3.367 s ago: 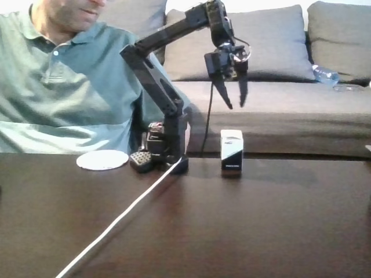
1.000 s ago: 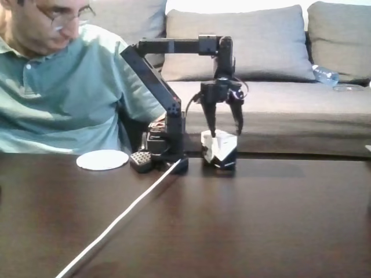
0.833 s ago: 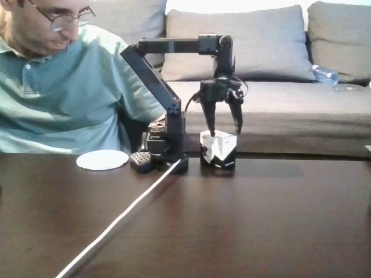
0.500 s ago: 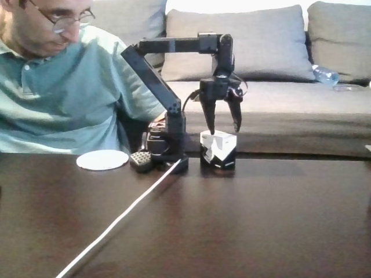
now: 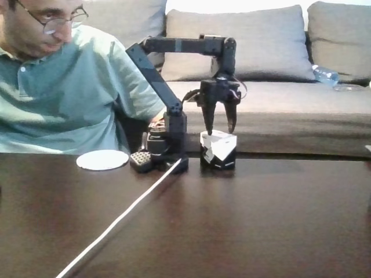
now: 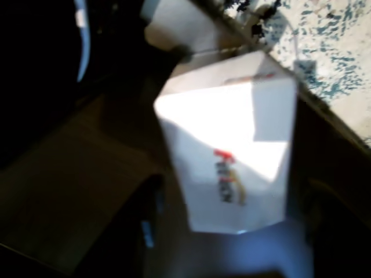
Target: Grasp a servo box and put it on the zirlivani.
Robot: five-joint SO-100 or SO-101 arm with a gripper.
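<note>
Hovering right over the servo box (image 5: 218, 149), your gripper (image 5: 221, 131) points straight down with its fingers spread, one tip at the box's left top edge and the other just above its right top corner in the fixed view. Nothing is pinched yet. The box sits on the dark table (image 5: 261, 220) just right of the arm's base (image 5: 165, 152), and it looks turned corner-on to the camera, so its faces run diagonal to the jaw line. In the wrist view the servo box (image 6: 232, 145) looks skewed too, white top tilted across the picture, blurred. That twist is what your next move turns on: I'd judge you need either a wrist roll to square the fingers to two opposite faces, or a descent that straddles the box without clipping a corner. Straight down is the direction; no sideways travel looks needed. The zirlivani (image 5: 102, 159) lies flat on the table well to the left of the base in the fixed view, in front of the person (image 5: 64, 87), so the carry goes across the base afterward.
</note>
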